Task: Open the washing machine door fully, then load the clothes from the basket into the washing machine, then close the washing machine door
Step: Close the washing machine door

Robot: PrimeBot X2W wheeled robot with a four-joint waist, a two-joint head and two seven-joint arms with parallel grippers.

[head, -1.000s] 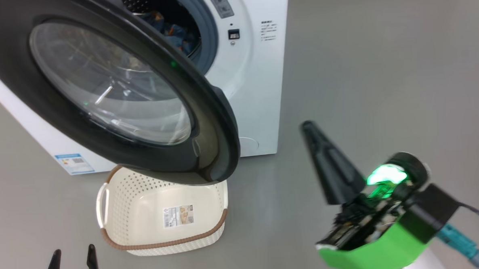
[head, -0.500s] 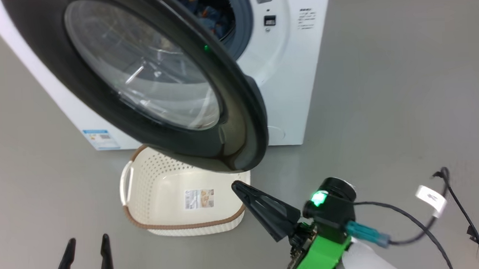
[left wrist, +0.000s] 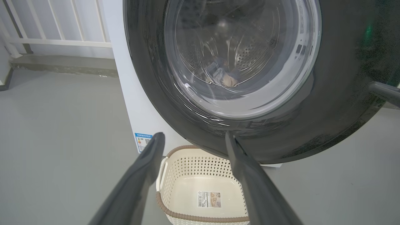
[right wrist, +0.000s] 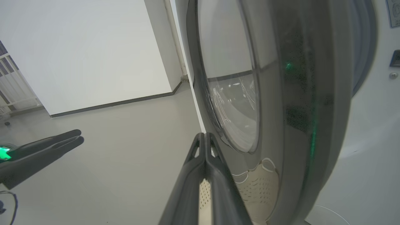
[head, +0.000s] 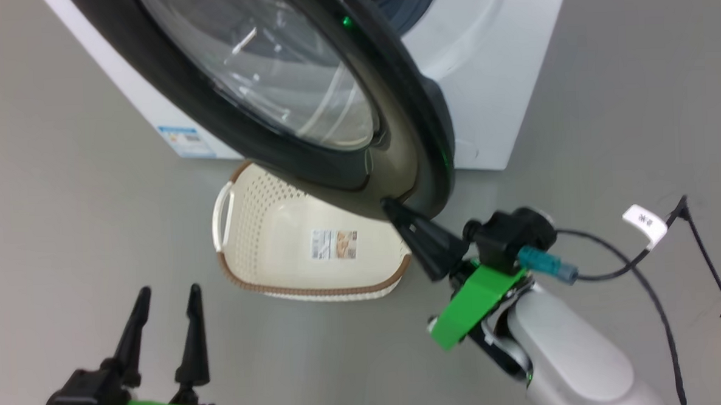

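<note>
**Head view:** the washing machine door (head: 282, 78) stands swung out from the washing machine (head: 495, 81), which lies at 1 o'clock. The right gripper (head: 392, 207), fingers pressed together and holding nothing, reaches the door's black rim at its 5 o'clock edge; contact cannot be confirmed. The left gripper (head: 169, 291), spread and holding nothing, hovers at 7 o'clock, apart from the basket (head: 315, 291), which rests on the floor (head: 62, 209) under the door. **Left wrist view:** this adds what the head view leaves unclear: the clothes (left wrist: 223, 76) lie inside the machine, seen through the glass (left wrist: 200, 37), and the basket's bottom is bare. **Right wrist view:** the door appears edge-on, with the closed tip at its outer face, just beside the glass. Loading looks complete, so closing is the step in hand. The next move calls for a steady push on the rim toward the opening.
</note>
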